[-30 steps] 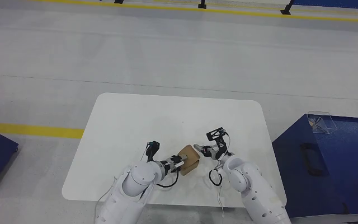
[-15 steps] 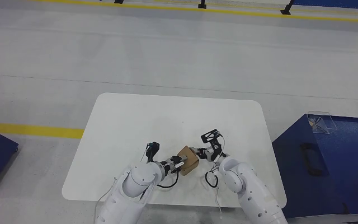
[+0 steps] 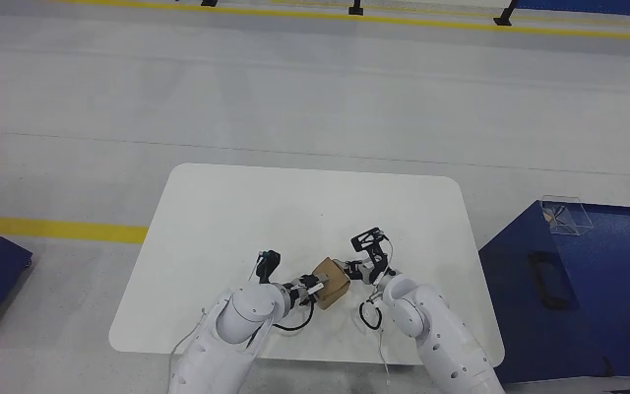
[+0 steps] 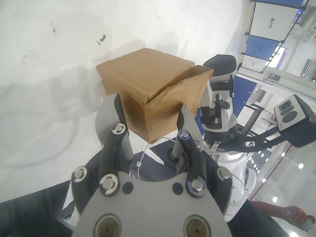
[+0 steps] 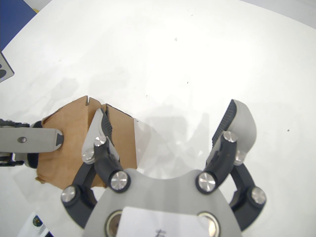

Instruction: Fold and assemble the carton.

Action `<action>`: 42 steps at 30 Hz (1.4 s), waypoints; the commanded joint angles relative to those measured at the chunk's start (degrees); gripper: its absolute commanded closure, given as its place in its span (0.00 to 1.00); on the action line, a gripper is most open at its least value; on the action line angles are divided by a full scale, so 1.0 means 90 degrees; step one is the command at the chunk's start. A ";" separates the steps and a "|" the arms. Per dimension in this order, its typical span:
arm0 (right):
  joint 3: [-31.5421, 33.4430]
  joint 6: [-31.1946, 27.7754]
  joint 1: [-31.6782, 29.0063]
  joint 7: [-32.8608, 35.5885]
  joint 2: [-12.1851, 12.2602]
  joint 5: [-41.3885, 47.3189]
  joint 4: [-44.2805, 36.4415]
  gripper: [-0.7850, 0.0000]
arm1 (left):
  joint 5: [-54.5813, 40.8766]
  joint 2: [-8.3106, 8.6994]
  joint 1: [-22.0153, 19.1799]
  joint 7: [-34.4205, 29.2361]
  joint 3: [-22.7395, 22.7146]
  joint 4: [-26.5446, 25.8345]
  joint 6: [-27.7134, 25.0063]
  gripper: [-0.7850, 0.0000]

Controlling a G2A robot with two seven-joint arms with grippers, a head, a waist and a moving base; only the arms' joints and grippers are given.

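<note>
**Carton held between two grippers.** The brown corrugated carton (image 3: 332, 281) is partly folded and is held above the white table (image 3: 295, 202). The table's robot-side edge runs near the carton, and its far edge lies well apart from it.

The left gripper (image 4: 151, 110) is at the carton's side toward the left arm. Its two fingers (image 4: 120, 114) are clamped on opposite walls at one corner of the carton. On the side away from the left gripper, one flap of the carton stands out unfolded, with a ragged crease.

The right gripper (image 5: 167, 122) is at that opposite side of the carton, jaws spread wide. One ribbed finger (image 5: 102, 124) lies against the carton's upper flaps. The other hangs over bare table beside the carton, apart from it.

A blue cabinet (image 3: 561, 286) stands off the table, well apart from the carton on the right gripper's side.
</note>
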 commanded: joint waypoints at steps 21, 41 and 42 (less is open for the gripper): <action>0.0329 -0.0630 -0.0272 -0.0034 0.0090 0.0035 -0.0406 0.00 | -0.0110 0.0057 -0.0175 0.0038 0.0150 0.0177 0.0140 0.50; 0.0659 -0.0165 -0.0181 0.0006 0.0099 0.0179 -0.0373 0.00 | 0.0765 0.0228 0.0866 0.1377 0.0124 -0.1392 -0.0609 0.00; 0.0754 -0.0107 -0.0209 -0.0013 0.0110 0.0225 -0.0387 0.00 | 0.0948 0.0237 0.0887 0.1444 0.0183 -0.1384 -0.0669 0.00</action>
